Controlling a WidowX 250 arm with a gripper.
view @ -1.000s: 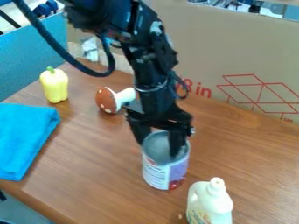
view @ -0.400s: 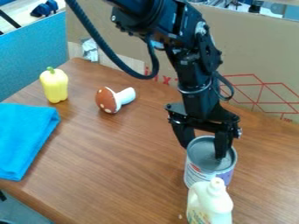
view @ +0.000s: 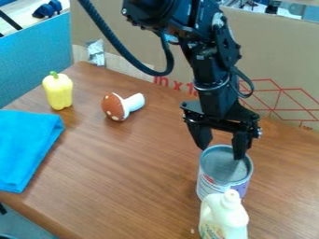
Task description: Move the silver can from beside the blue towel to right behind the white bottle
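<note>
Wooden tabletop (view: 143,172), cardboard (view: 181,28) behind: nearest, a pale bottle (view: 224,217) stands in front of the fingers. Just beyond, an upright can (view: 215,183), grey inside, contents unclear, sits under the spread gripper (view: 222,153), apparently set down, leaving only clearance. Well aside from the fingers lies a toy mushroom (view: 118,106).

Pepper (view: 58,92): yellow, upright
Mushroom (view: 114,107): on its side, brown cap, white stem
Cloth (view: 26,149): blue, folded, near the pepper
Bottle (view: 224,217): pale, upright
Cardboard (view: 287,56): behind the worktop (view: 137,163), red-printed
</note>
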